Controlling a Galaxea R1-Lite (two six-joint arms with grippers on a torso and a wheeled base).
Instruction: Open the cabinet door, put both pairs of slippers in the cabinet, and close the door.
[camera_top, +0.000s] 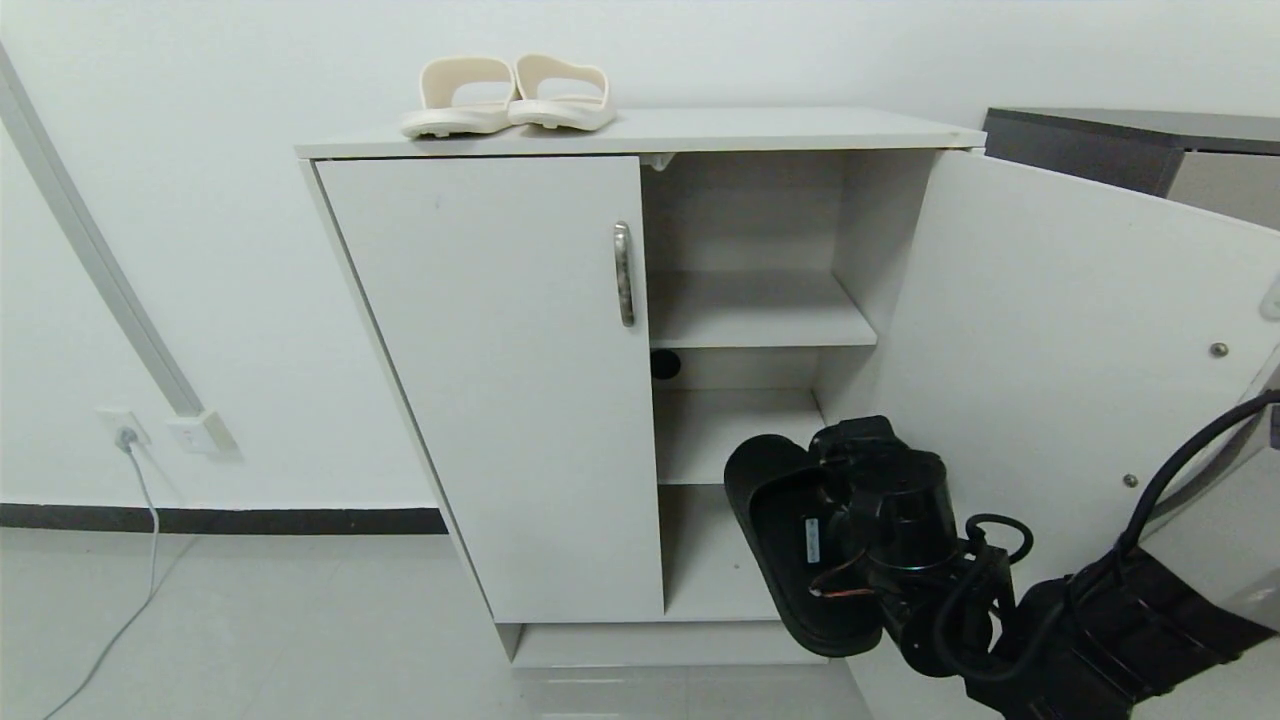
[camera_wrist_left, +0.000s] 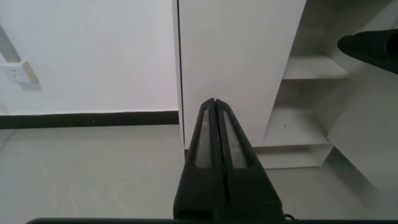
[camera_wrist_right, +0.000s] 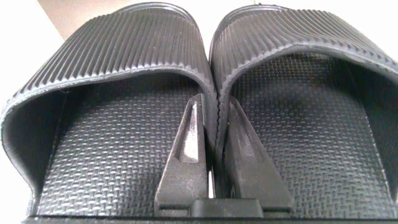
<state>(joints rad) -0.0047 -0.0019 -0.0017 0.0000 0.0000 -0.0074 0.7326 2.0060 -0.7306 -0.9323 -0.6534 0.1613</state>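
**Black slippers (camera_top: 790, 540), 1 pair, at open cabinet (camera_top: 760, 130)**

Pinched together by inner straps in right hand (camera_wrist_right: 212, 109), so both travel as 1 load. Poised before lower shelf (camera_top: 735, 430), beside open right door (camera_top: 1060, 340). Cream slippers (camera_top: 510, 95), 1 pair, atop cabinet, not yet stowed. Left hand (camera_wrist_left: 214, 106) pressed closed, empty, standing back from cabinet. Left door (camera_top: 490, 380) closed. Doors: 2.

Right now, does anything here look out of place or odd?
The cream slippers sit on top of the cabinet, not on a shelf inside. The black slippers hang on edge from the right gripper, pinched together, by the open door. Nothing looks broken.
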